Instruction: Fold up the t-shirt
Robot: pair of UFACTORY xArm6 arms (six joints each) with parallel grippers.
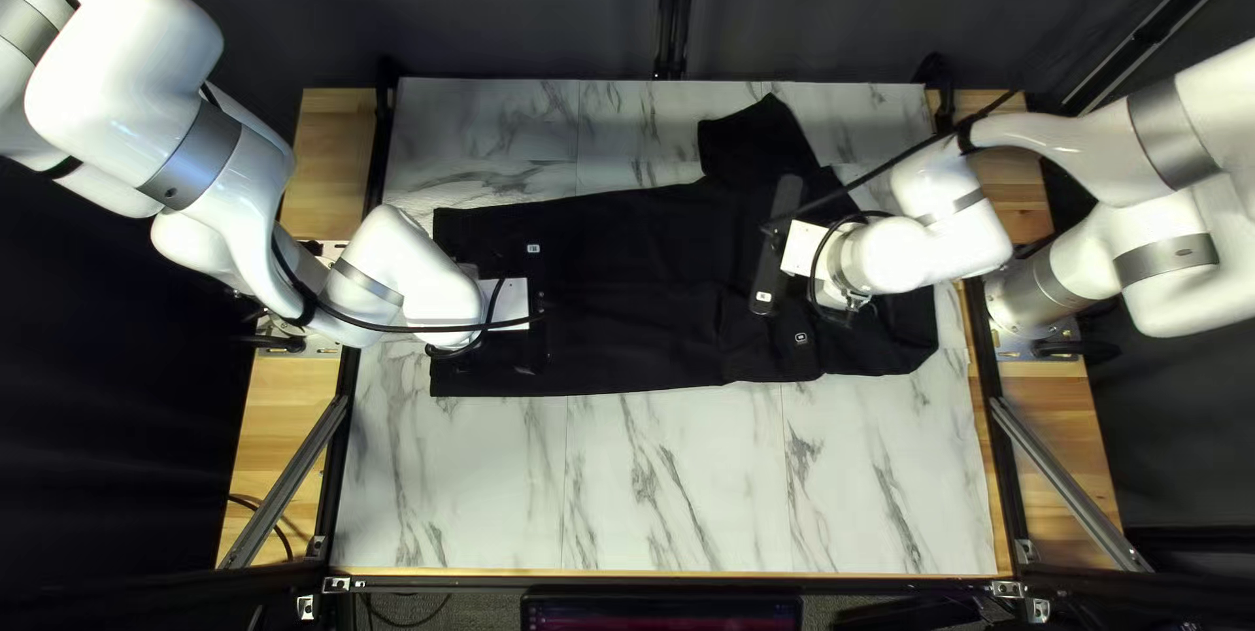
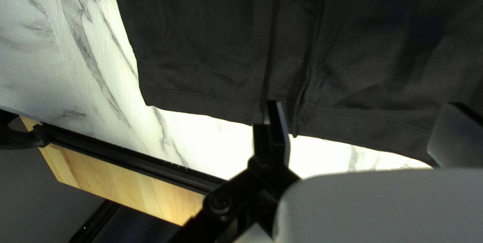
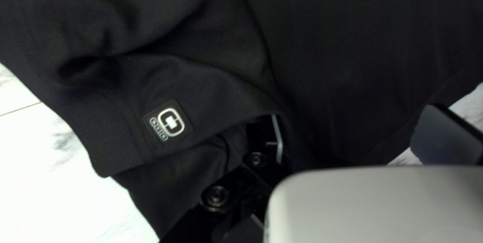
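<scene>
The black fabric t-shirt lies lengthwise across the white marble-patterned table, its hem at the left of the top left view. My left gripper has its fingers well apart over that hem; my right gripper is likewise spread, one finger against a cloth edge near the square black-and-white logo patch. Black on black reads poorly here, so I can't say how many layers that finger is under.

The step looks like taking matched grips for a lengthwise fold. I'd sink both grippers evenly, close on the intended layers only, then lift low and together, keeping the cloth lightly taut so the creases don't bunch.

Marble lies open on the near side, good for moving that way. The black metal rail by the hem leaves my left arm less room outward, and the shirt's other end reaches near the table's right edge
</scene>
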